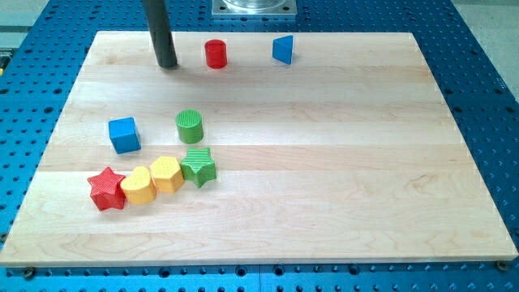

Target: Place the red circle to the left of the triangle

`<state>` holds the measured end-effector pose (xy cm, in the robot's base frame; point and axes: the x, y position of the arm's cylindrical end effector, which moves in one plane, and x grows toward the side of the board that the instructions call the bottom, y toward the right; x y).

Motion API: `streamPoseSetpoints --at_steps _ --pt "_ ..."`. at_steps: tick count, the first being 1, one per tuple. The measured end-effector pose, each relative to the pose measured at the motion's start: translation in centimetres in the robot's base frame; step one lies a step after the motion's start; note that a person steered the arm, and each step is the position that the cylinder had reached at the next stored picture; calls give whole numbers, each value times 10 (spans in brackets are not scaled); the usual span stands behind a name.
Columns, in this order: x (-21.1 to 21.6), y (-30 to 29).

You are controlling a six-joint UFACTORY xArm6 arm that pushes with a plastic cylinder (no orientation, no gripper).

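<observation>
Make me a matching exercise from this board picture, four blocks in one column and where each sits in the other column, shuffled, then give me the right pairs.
Column one:
1. red circle
2. blue triangle
3. red star
4. green star

Column two:
A. view's right end of the touching row of four blocks
B. near the view's top edge, just right of my tip
C. view's left end of that row
D. farthest right of the blocks along the view's top edge

Pairs: 1-B, 2-D, 3-C, 4-A
</observation>
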<state>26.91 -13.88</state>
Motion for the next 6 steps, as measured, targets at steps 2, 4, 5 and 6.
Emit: streamPoseSetpoints --at_steps 2,4,5,6 --pt "12 48" --pt "33 79" --pt "9 101" --pt "9 128"
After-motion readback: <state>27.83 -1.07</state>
